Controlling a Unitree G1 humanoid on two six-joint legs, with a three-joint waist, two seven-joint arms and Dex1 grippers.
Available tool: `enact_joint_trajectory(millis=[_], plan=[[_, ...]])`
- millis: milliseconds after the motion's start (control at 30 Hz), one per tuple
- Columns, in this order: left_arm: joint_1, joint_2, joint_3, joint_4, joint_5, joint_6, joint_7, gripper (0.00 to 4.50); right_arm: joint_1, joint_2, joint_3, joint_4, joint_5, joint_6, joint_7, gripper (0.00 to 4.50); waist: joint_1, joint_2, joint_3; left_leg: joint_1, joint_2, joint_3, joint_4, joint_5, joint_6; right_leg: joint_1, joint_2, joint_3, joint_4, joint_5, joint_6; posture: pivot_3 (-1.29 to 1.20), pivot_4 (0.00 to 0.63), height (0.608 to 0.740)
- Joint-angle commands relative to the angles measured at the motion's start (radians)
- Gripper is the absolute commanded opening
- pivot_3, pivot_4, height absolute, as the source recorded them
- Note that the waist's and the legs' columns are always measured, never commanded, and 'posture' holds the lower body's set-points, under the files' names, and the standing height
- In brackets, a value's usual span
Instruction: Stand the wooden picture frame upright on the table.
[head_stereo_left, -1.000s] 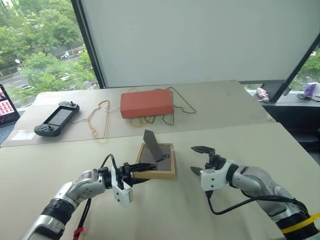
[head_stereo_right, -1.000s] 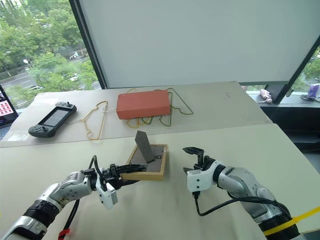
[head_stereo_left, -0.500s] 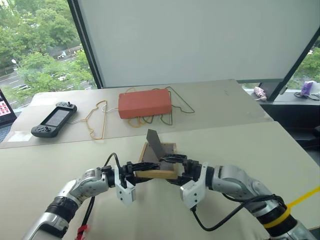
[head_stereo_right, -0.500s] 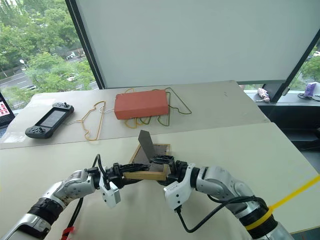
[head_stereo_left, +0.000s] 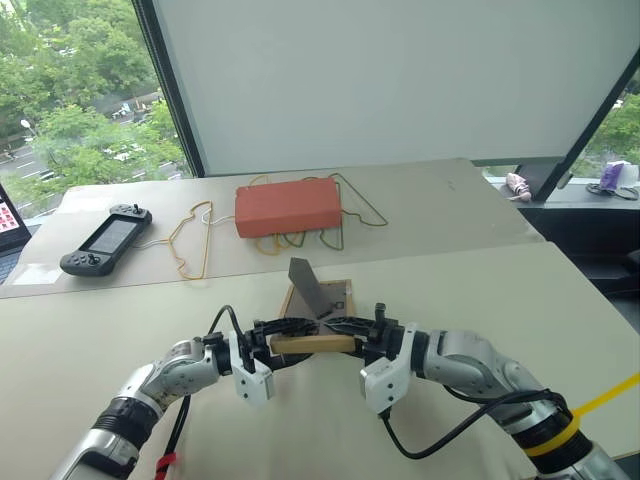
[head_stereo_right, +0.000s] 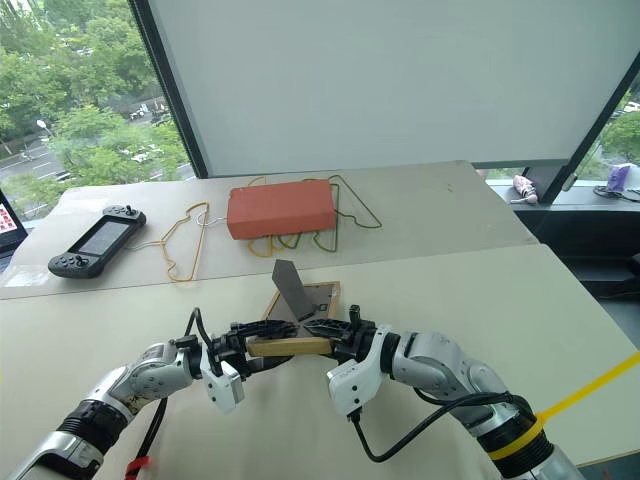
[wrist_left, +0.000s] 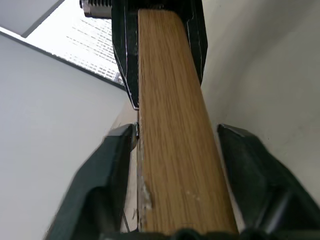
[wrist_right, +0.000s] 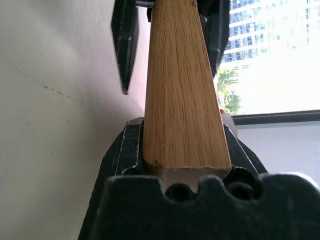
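So wooden picture frame (head_stereo_left: 312, 340) tilts up off mid table (head_stereo_left: 470, 275), bare beige all round, right gripper (head_stereo_left: 348, 334) clamped on its near light-wood edge, left gripper (head_stereo_left: 290, 333) spread around it, grey stand raised.

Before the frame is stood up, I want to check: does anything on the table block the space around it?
Nothing visible does. The small light-wood picture frame sits on bare beige table; the orange-red box lies well behind it.

My frame (head_stereo_left: 313, 322), light wood with a dark grey back, has its near edge lifted off the beige worktop (head_stereo_left: 470, 270), back facing up. Its grey stand (head_stereo_left: 304, 286) is folded out and sticks up, tilted.
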Motion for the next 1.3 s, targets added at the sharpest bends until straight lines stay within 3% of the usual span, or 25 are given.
enact_joint_trajectory(millis=[33, 200, 333, 433, 533, 600, 700, 867, 1000, 1133, 1200, 1300], plan=[[0.006, 0.001, 0.024, -0.043, -0.027, 0.039, 0.002, 4.44, -0.011, 0.004, -0.027, -0.032, 0.001, 0.002, -0.014, 1.21, 0.0, 0.0, 0.0, 0.0, 0.0, 0.0, 0.0, 0.0, 0.0, 0.0, 0.0, 0.0, 0.0, 0.0, 0.0, 0.0, 0.15, 0.74], [0.116, 0.049, 0.122, -0.208, -0.208, 0.147, 0.005, 4.44, -0.019, -0.024, -0.082, -0.029, 0.092, 0.049, 0.022, 1.21, -0.007, 0.0, 0.0, 0.0, 0.0, 0.0, 0.0, 0.0, 0.0, -0.001, 0.0, 0.0, 0.0, 0.0, 0.0, 0.0, 0.15, 0.74], [0.319, 0.103, 0.263, -0.43, -0.359, 0.332, 0.003, 4.44, -0.083, -0.078, -0.18, -0.043, 0.352, 0.184, 0.161, 1.21, -0.022, 0.0, 0.0, -0.002, 0.0, 0.0, 0.0, 0.0, 0.0, -0.002, 0.0, 0.0, 0.0, 0.0, 0.0, 0.0, 0.15, 0.74], [0.454, 0.104, 0.297, -0.556, -0.427, 0.465, -0.02, 4.44, -0.135, -0.108, -0.231, -0.079, 0.576, 0.381, 0.294, 1.21, -0.023, 0.0, 0.001, -0.002, 0.001, 0.0, 0.0, -0.001, 0.002, -0.002, 0.0, 0.001, 0.0, 0.0, 0.0, 0.0, 0.15, 0.74], [0.53, 0.077, 0.285, -0.637, -0.426, 0.524, -0.041, 4.44, -0.215, -0.123, -0.272, -0.157, 0.907, 0.816, 0.41, 1.21, -0.021, 0.001, 0.001, -0.002, 0.001, -0.001, 0.0, -0.003, 0.006, -0.002, 0.0, 0.0, 0.0, 0.0, 0.0, 0.0, 0.15, 0.74], [0.551, 0.051, 0.278, -0.676, -0.419, 0.557, -0.047, 4.44, -0.33, -0.102, -0.315, -0.146, 1.156, 1.203, 0.39, 1.21, -0.02, 0.001, 0.001, -0.002, 0.001, -0.001, 0.0, -0.003, 0.006, -0.002, 0.0, 0.0, 0.0, 0.0, 0.0, 0.0, 0.15, 0.74], [0.547, 0.026, 0.288, -0.698, -0.42, 0.59, -0.061, 4.44, -0.419, -0.115, -0.311, -0.119, 1.309, 1.432, 0.437, 1.21, -0.017, 0.001, 0.001, -0.003, 0.001, -0.001, 0.001, -0.005, 0.009, -0.003, 0.001, 0.0, 0.001, 0.001, -0.002, 0.0, 0.15, 0.74], [0.543, 0.016, 0.308, -0.715, -0.438, 0.611, -0.093, 4.44, -0.507, -0.049, -0.262, 0.058, 1.336, 1.578, 0.433, 1.21, -0.016, 0.001, 0.001, -0.003, 0.001, -0.002, 0.002, -0.006, 0.011, -0.003, 0.001, -0.001, 0.002, 0.001, -0.002, 0.0, 0.15, 0.74], [0.545, 0.009, 0.316, -0.729, -0.439, 0.616, -0.11, 4.44, -0.476, -0.047, -0.159, 0.125, 1.255, 1.513, 0.51, 1.21, -0.015, 0.001, 0.001, -0.004, 0.001, -0.002, 0.002, -0.004, 0.007, -0.004, 0.001, -0.001, 0.001, 0.001, -0.002, 0.0, 0.15, 0.74], [0.545, 0.001, 0.321, -0.734, -0.435, 0.616, -0.121, 4.44, -0.468, -0.031, -0.14, 0.16, 1.237, 1.509, 0.549, 1.21, -0.025, 0.002, 0.001, -0.004, 0.001, -0.001, 0.002, -0.003, 0.006, -0.004, 0.001, -0.002, 0.001, 0.001, -0.002, 0.0, 0.15, 0.74], [0.544, -0.003, 0.323, -0.736, -0.433, 0.615, -0.125, 4.5, -0.465, -0.026, -0.139, 0.172, 1.229, 1.519, 0.549, 2.23, -0.024, 0.002, 0.0, -0.003, 0.001, -0.001, 0.002, -0.004, 0.006, -0.004, 0.001, -0.002, 0.001, 0.001, -0.002, 0.0, 0.15, 0.74], [0.544, -0.007, 0.324, -0.739, -0.433, 0.616, -0.131, 4.5, -0.47, -0.025, -0.168, 0.178, 1.236, 1.538, 0.544, 3.12, -0.022, 0.002, 0.001, -0.004, 0.001, -0.001, 0.002, -0.003, 0.006, -0.004, 0.0, -0.002, 0.001, 0.001, -0.002, 0.0, 0.15, 0.74]])
